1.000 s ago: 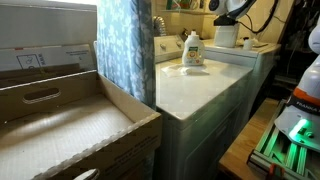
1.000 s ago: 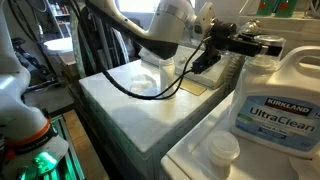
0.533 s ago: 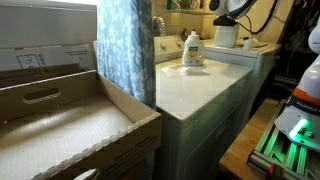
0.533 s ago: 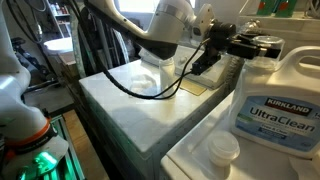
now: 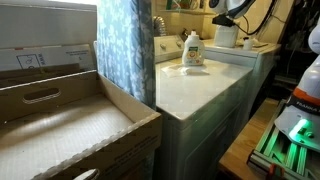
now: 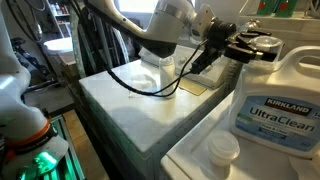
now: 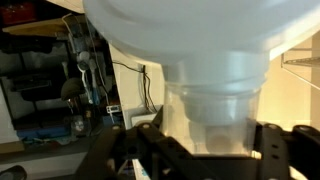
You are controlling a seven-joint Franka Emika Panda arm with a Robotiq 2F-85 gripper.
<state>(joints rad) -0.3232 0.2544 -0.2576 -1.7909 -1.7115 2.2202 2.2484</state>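
The detergent jug [image 6: 278, 115] is translucent white with 1 blue "Kirkland UltraClean" label. It stands upright on the white appliance top [image 6: 190, 165].

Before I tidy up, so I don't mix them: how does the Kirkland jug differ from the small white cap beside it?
The Kirkland jug is tall; the white cap is small and low. The jug carries a blue label; the cap is plain. The jaws flank the jug's neck; the cap lies apart from them. Both are white and rest on the same white top.
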